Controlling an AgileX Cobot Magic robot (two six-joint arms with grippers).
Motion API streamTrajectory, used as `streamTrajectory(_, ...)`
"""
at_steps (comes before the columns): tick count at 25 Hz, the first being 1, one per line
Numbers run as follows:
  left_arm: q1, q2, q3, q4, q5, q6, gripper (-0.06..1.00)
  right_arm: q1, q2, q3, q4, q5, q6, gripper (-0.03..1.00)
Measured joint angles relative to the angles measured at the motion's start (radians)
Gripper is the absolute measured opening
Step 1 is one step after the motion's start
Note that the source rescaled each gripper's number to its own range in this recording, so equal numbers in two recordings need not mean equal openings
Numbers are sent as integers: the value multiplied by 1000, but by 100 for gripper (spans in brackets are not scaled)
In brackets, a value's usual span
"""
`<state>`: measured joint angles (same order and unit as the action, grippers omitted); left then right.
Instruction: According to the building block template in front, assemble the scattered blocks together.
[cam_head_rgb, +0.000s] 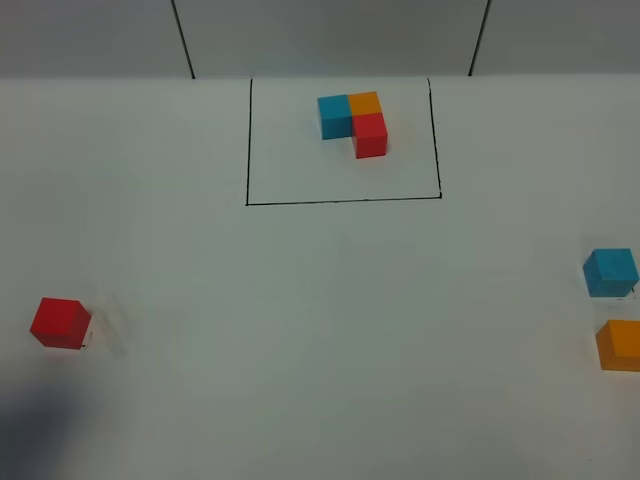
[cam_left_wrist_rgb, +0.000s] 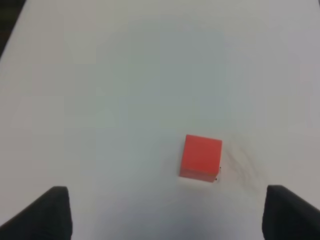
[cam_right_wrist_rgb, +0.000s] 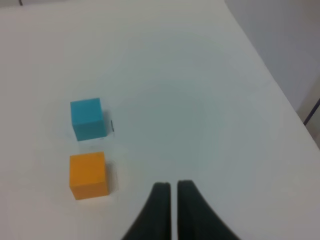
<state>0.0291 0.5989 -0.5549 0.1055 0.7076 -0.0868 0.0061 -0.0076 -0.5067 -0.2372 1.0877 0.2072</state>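
Note:
The template (cam_head_rgb: 352, 122) is a blue, orange and red cube cluster inside a black drawn rectangle at the back of the table. A loose red cube (cam_head_rgb: 60, 322) sits at the far left; in the left wrist view the red cube (cam_left_wrist_rgb: 201, 157) lies ahead of my open left gripper (cam_left_wrist_rgb: 167, 212), between its wide-spread fingers (cam_left_wrist_rgb: 47, 212) but beyond the tips. A loose blue cube (cam_head_rgb: 611, 272) and orange cube (cam_head_rgb: 620, 345) sit at the far right. In the right wrist view my right gripper (cam_right_wrist_rgb: 173, 187) is shut and empty, beside the orange cube (cam_right_wrist_rgb: 88, 175) and blue cube (cam_right_wrist_rgb: 88, 119).
The white table (cam_head_rgb: 320, 330) ends at a grey back wall (cam_head_rgb: 320, 35). The table's edge (cam_right_wrist_rgb: 270, 80) runs well away from the right gripper. A dark shadow (cam_head_rgb: 50, 430) lies at the front left corner.

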Motion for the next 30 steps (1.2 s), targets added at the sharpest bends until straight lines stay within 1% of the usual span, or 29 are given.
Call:
streamTrajectory(6,0,286,0,-33,-21,0,88,0,0,0,0,0,0,0)
streamTrajectory(10,0,434,0,-52,-77,0,88,0,0,0,0,-1,0,0)
streamTrajectory(13,0,522,0,-53,-131,-1,88,0,0,0,0,-1,0,0)
streamTrajectory(21,0,726,0,-53,-322,1,88,0,0,0,0,-1,0,0)
streamTrajectory(26,0,851,0,-53,-427,30,88,0,0,0,0,-1,0,0)
streamTrajectory(30,-3,911,-1,-53,-493,41,88,0,0,0,0,-1,0,0)
